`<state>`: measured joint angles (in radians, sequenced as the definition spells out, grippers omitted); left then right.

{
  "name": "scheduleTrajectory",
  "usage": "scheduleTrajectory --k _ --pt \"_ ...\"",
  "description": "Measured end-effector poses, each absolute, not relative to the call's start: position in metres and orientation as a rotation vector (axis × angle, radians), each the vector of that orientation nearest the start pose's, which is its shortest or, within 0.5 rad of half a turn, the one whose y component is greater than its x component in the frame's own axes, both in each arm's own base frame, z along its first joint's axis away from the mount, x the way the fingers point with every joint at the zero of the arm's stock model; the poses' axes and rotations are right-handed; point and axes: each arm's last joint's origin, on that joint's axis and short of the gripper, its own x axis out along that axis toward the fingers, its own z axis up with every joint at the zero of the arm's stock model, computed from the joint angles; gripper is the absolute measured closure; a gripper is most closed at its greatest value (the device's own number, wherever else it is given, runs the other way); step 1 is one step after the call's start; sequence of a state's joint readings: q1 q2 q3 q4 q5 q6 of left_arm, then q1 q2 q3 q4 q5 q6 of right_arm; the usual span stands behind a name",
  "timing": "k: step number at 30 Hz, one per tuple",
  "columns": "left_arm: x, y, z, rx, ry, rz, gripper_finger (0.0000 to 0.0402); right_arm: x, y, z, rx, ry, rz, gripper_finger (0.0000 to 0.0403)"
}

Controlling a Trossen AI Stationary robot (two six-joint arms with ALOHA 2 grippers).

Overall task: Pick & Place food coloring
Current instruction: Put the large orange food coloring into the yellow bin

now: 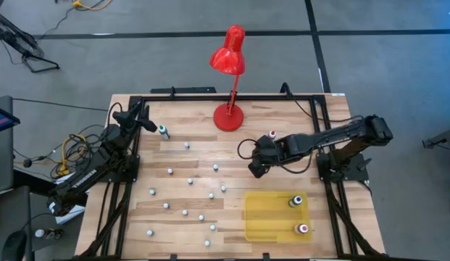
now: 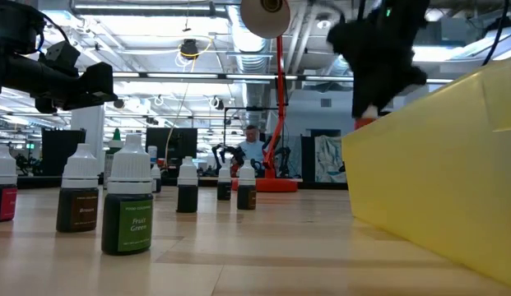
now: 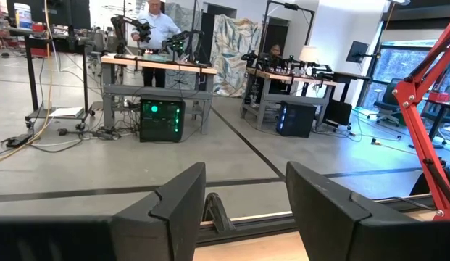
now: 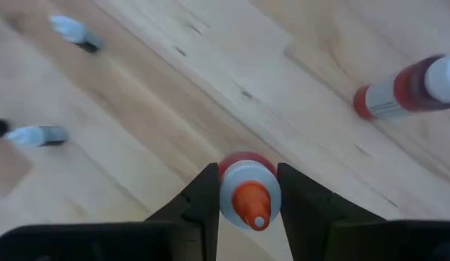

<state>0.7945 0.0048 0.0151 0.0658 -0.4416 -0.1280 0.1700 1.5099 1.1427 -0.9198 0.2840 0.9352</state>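
The right gripper (image 4: 247,199) is seen raised over the middle of the light wooden slatted counter (image 1: 188,123), just beyond the far side of the shallow translucent yellow plastic tray (image 1: 267,217). Its two dark fingers (image 4: 199,203) are closed on a small dropper bottle with an orange tip and pale cap (image 4: 248,192), which is gripped at both sides and shown cap-first in the right wrist view. The bottle is clear of the counter.

Two small pale-capped bottles (image 1: 296,201) are seen standing in the yellow tray, one near its far right corner and one near its near right corner. Another red-filled bottle (image 1: 272,135) stands on the counter beside the right arm. Many more tiny bottles (image 1: 185,212) are scattered across the left half of the counter; in the low view, a green-labelled one (image 2: 127,205) stands nearest the camera.

The left gripper (image 3: 243,206) is held at the far left corner of the counter, its fingers parted with nothing between them, near a teal-capped bottle (image 1: 163,131).

A red metal desk lamp (image 1: 229,80) stands at the far edge of the counter.
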Motion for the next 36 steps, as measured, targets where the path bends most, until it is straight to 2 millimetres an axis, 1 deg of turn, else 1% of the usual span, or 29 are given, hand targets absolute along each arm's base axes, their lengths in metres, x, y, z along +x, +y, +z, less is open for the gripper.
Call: scheduleTrajectory --k 3,6,10,12,14,16,20,23,27,32,36 --pt "0.057 0.076 0.174 -0.097 -0.159 1.228 0.0217 0.274 0.052 0.263 0.53 1.055 -0.633 0.0301" --pt "0.057 0.076 0.174 -0.097 -0.159 1.228 0.0217 0.27 0.069 0.278 0.543 1.05 -0.604 0.0301" --pt "0.057 0.076 0.174 -0.097 -0.159 1.228 0.0217 0.265 0.1 0.296 0.575 1.036 -0.552 0.0301" --pt "0.057 0.076 0.174 -0.097 -0.159 1.228 0.0217 0.259 0.115 0.304 0.603 1.025 -0.525 0.0301" --pt "0.057 0.076 0.174 -0.097 -0.159 1.228 0.0217 0.252 0.13 0.307 0.646 1.016 -0.509 0.0301" --pt "0.057 0.076 0.174 -0.097 -0.159 1.228 0.0217 0.244 0.144 0.305 0.682 1.027 -0.517 0.0301" --pt "0.057 0.076 0.174 -0.097 -0.159 1.228 0.0217 0.237 0.173 0.29 0.72 1.062 -0.551 0.0301" --pt "0.057 0.076 0.174 -0.097 -0.159 1.228 0.0217 0.237 0.193 0.283 0.744 1.074 -0.569 0.0301" --pt "0.057 0.076 0.174 -0.097 -0.157 1.228 0.0217 0.237 0.216 0.275 0.704 1.115 -0.611 0.0301" --pt "0.057 0.076 0.174 -0.097 -0.157 1.229 0.0217 0.233 0.239 0.262 0.637 1.162 -0.702 0.0301" --pt "0.057 0.076 0.174 -0.097 -0.157 1.228 0.0217 0.221 0.252 0.255 0.634 1.165 -0.762 0.0286"
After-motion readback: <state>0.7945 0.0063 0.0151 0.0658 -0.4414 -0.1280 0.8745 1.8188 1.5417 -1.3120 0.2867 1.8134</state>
